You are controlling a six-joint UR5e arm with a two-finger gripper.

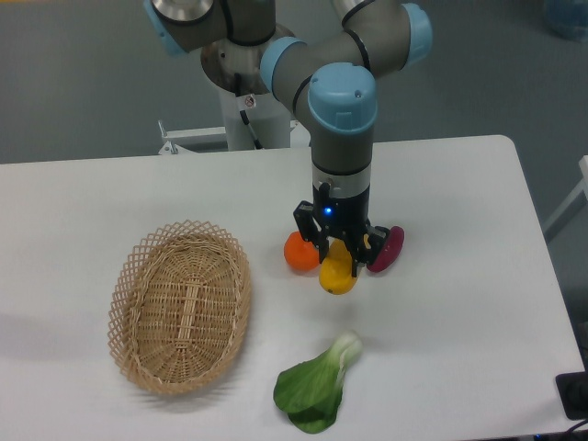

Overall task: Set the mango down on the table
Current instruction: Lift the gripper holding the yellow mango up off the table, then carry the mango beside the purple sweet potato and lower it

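The mango (337,275), a smooth yellow-orange oval fruit, is held above the white table (459,303) just right of centre. My gripper (339,250) hangs at a slight tilt over it, its two black fingers either side of the mango's upper end. The fingers press on the fruit. The mango's top is hidden by the gripper.
A round orange (298,251) lies on the table below the mango and to its left, and a dark magenta oblong thing (388,248) lies to its right. An oval wicker basket (180,306) sits at left. A green leafy vegetable (319,384) lies near the front edge.
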